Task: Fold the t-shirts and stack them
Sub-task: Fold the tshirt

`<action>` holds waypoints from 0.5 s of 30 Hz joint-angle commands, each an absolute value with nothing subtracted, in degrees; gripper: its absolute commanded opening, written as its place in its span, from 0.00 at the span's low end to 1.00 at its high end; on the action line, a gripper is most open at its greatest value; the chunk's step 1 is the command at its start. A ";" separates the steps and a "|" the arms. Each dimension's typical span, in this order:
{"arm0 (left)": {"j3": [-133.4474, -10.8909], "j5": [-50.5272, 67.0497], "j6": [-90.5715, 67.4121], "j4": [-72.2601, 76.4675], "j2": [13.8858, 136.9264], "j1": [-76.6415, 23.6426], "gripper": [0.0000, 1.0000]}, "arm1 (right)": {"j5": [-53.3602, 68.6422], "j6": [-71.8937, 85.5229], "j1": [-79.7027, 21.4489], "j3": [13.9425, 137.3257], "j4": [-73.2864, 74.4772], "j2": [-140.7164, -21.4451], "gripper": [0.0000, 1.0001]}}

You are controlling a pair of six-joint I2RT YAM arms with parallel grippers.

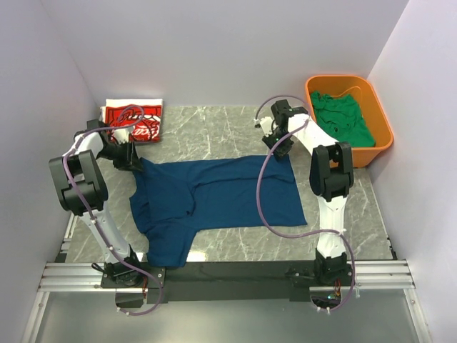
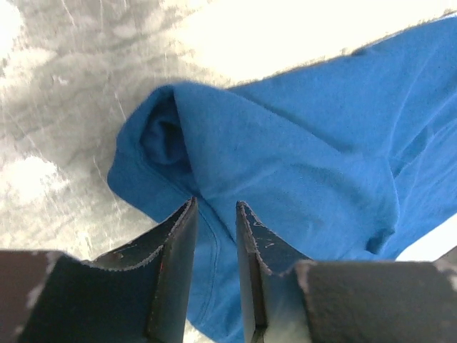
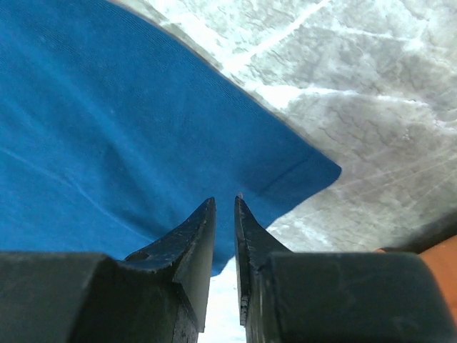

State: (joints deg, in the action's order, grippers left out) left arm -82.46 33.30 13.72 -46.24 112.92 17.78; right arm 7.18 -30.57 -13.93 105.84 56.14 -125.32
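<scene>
Three t-shirts — one navy point(image 1: 214, 196), one red point(image 1: 133, 121), one green point(image 1: 343, 118) — plus one orange tub point(image 1: 382, 139).

The overhead view is being lit evenly and softly, with only faint shadows being cast beneath the arms. In the left wrist view the worktop point(image 2: 64, 93) is being blown out to white along the upper centre and right. The dark fingers point(image 2: 178, 243) are being rendered slightly soft at the bottom. In the right wrist view glare is being thrown across the marble at upper right.
</scene>
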 commanded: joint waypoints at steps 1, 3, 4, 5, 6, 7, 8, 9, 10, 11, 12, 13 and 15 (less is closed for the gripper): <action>-82.00 35.07 12.04 -43.68 114.43 17.67 0.33 | 7.47 -28.39 -14.41 106.35 54.93 -123.75 0.24; -81.91 34.72 11.69 -42.89 114.78 17.58 0.33 | 7.38 -28.21 -14.50 105.91 54.84 -123.66 0.24; -81.91 34.37 11.52 -42.72 115.48 17.67 0.33 | 7.38 -28.21 -14.41 105.56 54.76 -123.49 0.23; -82.00 34.45 11.60 -42.63 115.84 17.67 0.33 | 7.21 -28.21 -14.41 105.47 54.67 -123.40 0.23; -82.00 34.37 11.60 -42.54 116.10 17.67 0.33 | 7.12 -28.04 -14.50 105.21 54.67 -123.31 0.23; -81.91 34.37 11.51 -42.45 116.45 17.58 0.33 | 7.03 -28.04 -14.41 104.94 54.67 -123.31 0.23; -81.91 34.54 11.69 -42.28 116.63 17.67 0.33 | 6.86 -27.95 -14.41 104.77 54.49 -123.22 0.22; -81.83 34.63 11.69 -42.19 116.80 17.67 0.34 | 6.77 -27.86 -14.41 104.77 54.58 -123.14 0.22; -81.74 34.72 11.86 -42.10 116.89 17.67 0.34 | 6.68 -27.86 -14.50 104.68 54.58 -123.13 0.22; -81.65 35.06 11.87 -42.10 116.98 17.67 0.34 | 6.59 -27.77 -14.50 104.59 54.58 -123.13 0.22; -81.39 35.33 12.04 -42.10 117.16 17.58 0.34 | 6.50 -27.69 -14.50 104.42 54.49 -123.13 0.22; -81.30 35.68 12.22 -42.45 117.42 17.58 0.34 | 6.42 -27.69 -14.41 104.15 54.49 -122.87 0.22; -81.12 36.73 12.91 -42.80 117.51 17.58 0.34 | 6.24 -27.77 -14.50 103.89 54.40 -122.78 0.21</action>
